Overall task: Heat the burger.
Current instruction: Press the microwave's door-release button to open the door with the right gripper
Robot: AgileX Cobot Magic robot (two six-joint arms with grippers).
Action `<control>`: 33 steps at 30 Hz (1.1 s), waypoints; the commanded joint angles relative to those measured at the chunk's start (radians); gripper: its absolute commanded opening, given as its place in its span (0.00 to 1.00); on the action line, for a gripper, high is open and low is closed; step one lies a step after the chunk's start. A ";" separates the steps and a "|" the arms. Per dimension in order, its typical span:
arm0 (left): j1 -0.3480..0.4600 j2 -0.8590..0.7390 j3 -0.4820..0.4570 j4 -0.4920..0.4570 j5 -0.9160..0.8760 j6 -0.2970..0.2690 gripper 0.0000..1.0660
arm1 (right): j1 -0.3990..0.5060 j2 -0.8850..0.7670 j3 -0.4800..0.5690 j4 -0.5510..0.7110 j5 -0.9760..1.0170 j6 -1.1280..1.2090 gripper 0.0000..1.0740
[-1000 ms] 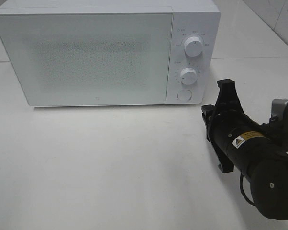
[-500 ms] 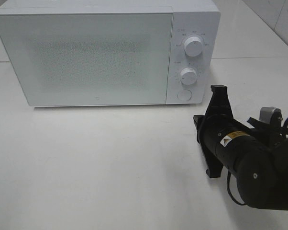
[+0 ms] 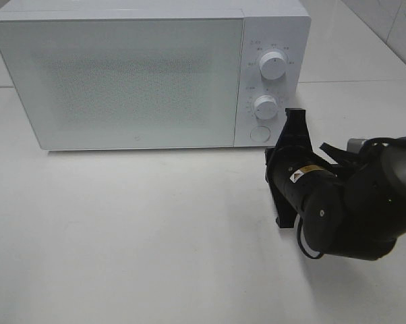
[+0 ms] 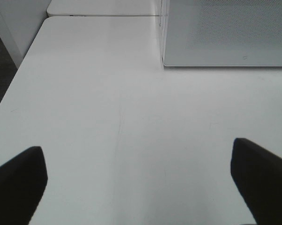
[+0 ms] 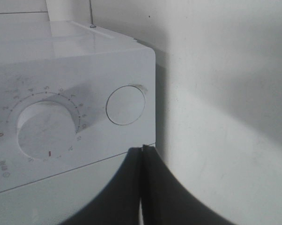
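The burger is out of view in every frame. The white microwave [image 3: 122,81] stands at the back of the table with its door closed. My right gripper [image 3: 295,115] is shut with nothing in it, its tip just right of the round door button [image 3: 259,133]. In the right wrist view the shut fingertips [image 5: 142,150] sit close below that button [image 5: 125,105], beside the lower dial [image 5: 47,129]. My left gripper [image 4: 141,180] is open over bare table, with the microwave's corner [image 4: 225,37] ahead of it.
Two white dials [image 3: 272,66] [image 3: 264,105] sit on the control panel above the button. The white table [image 3: 142,229] stretches in front of the microwave. The table edge [image 4: 19,70] drops off in the left wrist view.
My right arm has moved left and toward the microwave's control panel, bringing the gripper tip beside the round button, and its jaws have closed fully. The left gripper has not changed.
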 commanded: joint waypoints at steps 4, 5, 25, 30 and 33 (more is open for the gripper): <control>0.005 -0.007 0.003 0.001 -0.015 -0.005 0.94 | -0.036 0.041 -0.080 -0.040 0.028 -0.027 0.00; 0.005 -0.007 0.003 0.001 -0.015 -0.005 0.94 | -0.036 0.041 -0.080 -0.040 0.028 -0.027 0.00; 0.005 -0.007 0.003 0.001 -0.015 -0.005 0.94 | -0.121 0.155 -0.231 -0.091 0.066 -0.045 0.00; 0.005 -0.007 0.003 0.001 -0.015 -0.005 0.94 | -0.121 0.173 -0.234 -0.084 0.064 -0.043 0.00; 0.005 -0.007 0.003 0.001 -0.015 -0.005 0.94 | -0.131 0.178 -0.241 -0.089 0.069 -0.042 0.00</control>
